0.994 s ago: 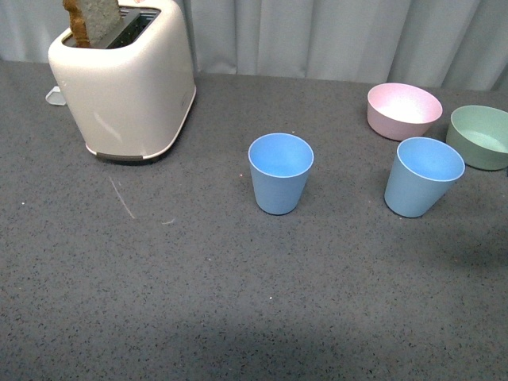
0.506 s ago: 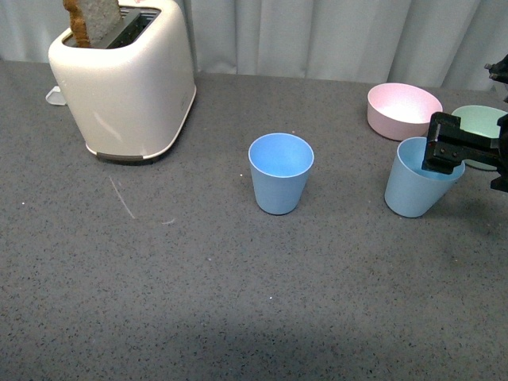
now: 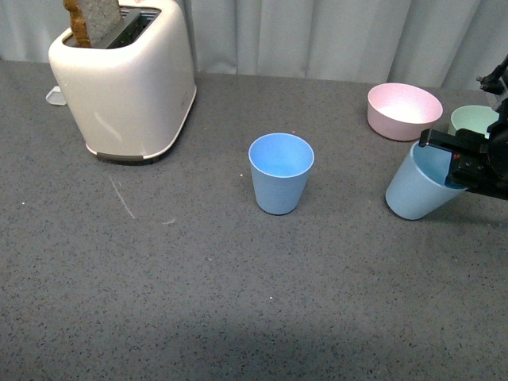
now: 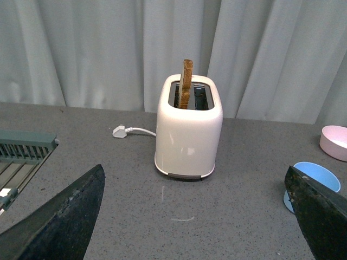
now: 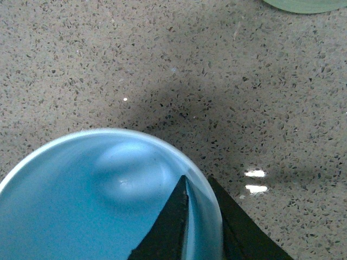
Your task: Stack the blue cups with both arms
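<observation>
One light blue cup (image 3: 280,181) stands upright mid-table; it also shows at the edge of the left wrist view (image 4: 312,181). The second blue cup (image 3: 415,190) is at the right, tilted toward the right. My right gripper (image 3: 456,163) is shut on its rim, one finger inside and one outside; the right wrist view shows the cup's inside (image 5: 97,206) and the fingertips (image 5: 173,227) pinching the wall. My left gripper (image 4: 195,216) is open and empty above the table, facing the toaster; it is out of the front view.
A cream toaster (image 3: 123,79) with a slice of toast stands at the back left, also in the left wrist view (image 4: 188,135). A pink bowl (image 3: 403,109) and a green bowl (image 3: 475,121) sit at the back right. A white plug (image 4: 119,131) lies beside the toaster.
My right gripper came in from the right, closed on the right cup's rim and tilted the cup. The middle cup has not moved.
</observation>
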Robot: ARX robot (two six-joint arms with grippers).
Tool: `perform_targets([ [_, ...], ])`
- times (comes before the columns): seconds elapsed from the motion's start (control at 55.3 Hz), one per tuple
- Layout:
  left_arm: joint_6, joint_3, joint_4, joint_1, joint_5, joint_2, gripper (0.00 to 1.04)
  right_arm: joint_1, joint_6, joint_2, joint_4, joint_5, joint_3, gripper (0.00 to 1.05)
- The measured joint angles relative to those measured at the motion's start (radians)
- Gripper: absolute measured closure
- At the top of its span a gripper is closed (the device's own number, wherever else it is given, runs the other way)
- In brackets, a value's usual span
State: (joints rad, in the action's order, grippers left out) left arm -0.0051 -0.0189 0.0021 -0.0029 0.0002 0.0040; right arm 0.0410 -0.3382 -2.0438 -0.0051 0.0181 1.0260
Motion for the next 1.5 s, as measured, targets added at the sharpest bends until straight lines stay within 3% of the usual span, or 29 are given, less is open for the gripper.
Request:
perform_targets([
  [0.108, 0.000, 0.000, 0.000, 0.000, 0.000, 0.000, 0.07, -0.005, -0.010, 0.010, 0.000, -0.027, 0.000, 1.04],
  [0.38, 0.000, 0.000, 0.000, 0.000, 0.000, 0.000, 0.07, 0.011, -0.056, 0.113, -0.037, -0.160, 0.000, 1.04],
  [0.542, 0.000, 0.000, 0.000, 0.000, 0.000, 0.000, 0.07, 0.077, -0.104, 0.179, -0.069, -0.268, 0.026, 1.04],
  [0.741, 0.000, 0.000, 0.000, 0.000, 0.000, 0.000, 0.07, 0.222, -0.149, 0.192, -0.106, -0.362, 0.083, 1.04],
  [0.904, 0.000, 0.000, 0.000, 0.000, 0.000, 0.000, 0.07, 0.274, -0.158, 0.169, -0.121, -0.333, 0.124, 1.04],
  [1.229, 0.000, 0.000, 0.000, 0.000, 0.000, 0.000, 0.07, 0.280, -0.153, 0.139, -0.134, -0.302, 0.128, 1.04],
  [1.5, 0.000, 0.000, 0.000, 0.000, 0.000, 0.000, 0.07, 0.279, -0.148, 0.135, -0.090, -0.291, 0.130, 0.64],
])
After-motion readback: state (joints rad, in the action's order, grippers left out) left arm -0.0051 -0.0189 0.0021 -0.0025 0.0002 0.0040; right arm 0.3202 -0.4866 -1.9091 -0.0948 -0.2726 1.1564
